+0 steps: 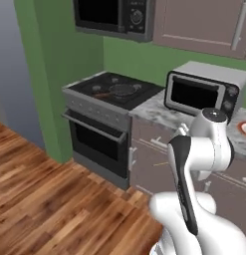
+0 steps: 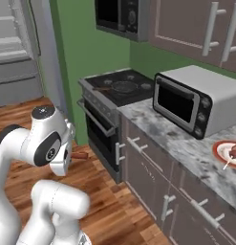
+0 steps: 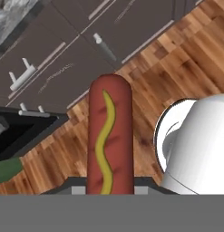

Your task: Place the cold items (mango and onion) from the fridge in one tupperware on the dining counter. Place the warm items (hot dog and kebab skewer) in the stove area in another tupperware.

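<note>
A hot dog point(image 3: 109, 136) with a wavy mustard line stands up between my gripper point(image 3: 109, 189) jaws, which are shut on its lower end. Its reddish tip point(image 2: 81, 155) pokes out beside my white forearm, low above the wood floor in front of the oven. The kebab skewer point(image 2: 232, 153) lies on a red-rimmed plate point(image 2: 219, 154) on the marble counter, at the right. That plate's edge point(image 1: 243, 128) also peeks past the arm. Mango, onion and tupperware are out of view.
A black stove point(image 1: 114, 90) with a pan point(image 1: 122, 89) sits above an oven door point(image 1: 97, 139). A silver toaster oven point(image 2: 196, 98) stands on the counter point(image 2: 186, 143). Dark cabinet drawers point(image 3: 86, 50) line the base. The wood floor point(image 1: 40, 199) spreads out to the left.
</note>
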